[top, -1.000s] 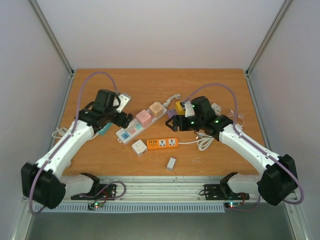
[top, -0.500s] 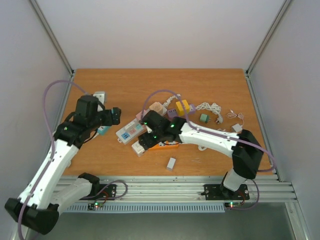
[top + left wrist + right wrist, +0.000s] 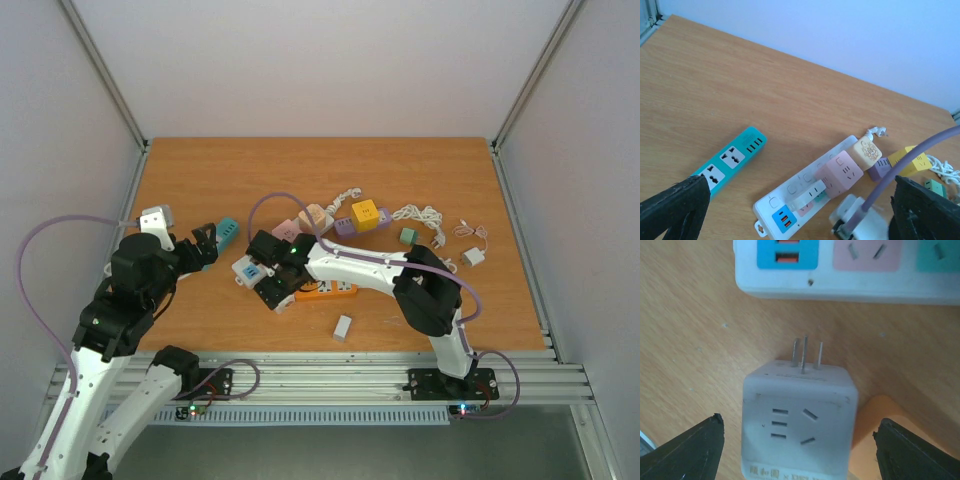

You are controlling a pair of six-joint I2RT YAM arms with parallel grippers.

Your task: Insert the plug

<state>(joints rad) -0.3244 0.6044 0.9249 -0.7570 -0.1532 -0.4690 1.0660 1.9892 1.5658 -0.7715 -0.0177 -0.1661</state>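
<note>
- The right tool (image 3: 797, 426) has its two fingers (image 3: 690, 450) spread wide apart, one on each side of the plug (image 3: 799, 415), and neither touches it.
- The plug, a white cube with three metal prongs, lies on the counter (image 3: 685, 315) directly between those fingers, its socket face turned up toward the wrist camera.
- Its prongs point away from the tool at the white power strip (image 3: 850, 280) just ahead. The tips stop short of the strip's side, with a band of bare counter between.
- The part of that strip nearest the tool shows a blue block with two small ports, then a pink socket and a green one.
- An orange power strip (image 3: 880, 440) lies just beside the plug, on the right of the wrist view. It seems to touch the plug's corner, though the view is too close to be sure.
- The left tool (image 3: 797, 200) stands wide apart too and holds nothing. Only its two dark fingertips (image 3: 675, 210) show, at the lower corners of its wrist view.
- A teal power strip (image 3: 732, 160) lies flat on the counter just ahead of the left tool, toward its left side.
- Further ahead of the left tool, a pink cube (image 3: 840, 172) and a cream cube (image 3: 866, 151) sit on the far half of the white strip.
- A purple power strip with a yellow cube (image 3: 365, 213) on top lies just past the strip's far end.
- From above, the two tools are apart, with the near end of the white strip between them.
</note>
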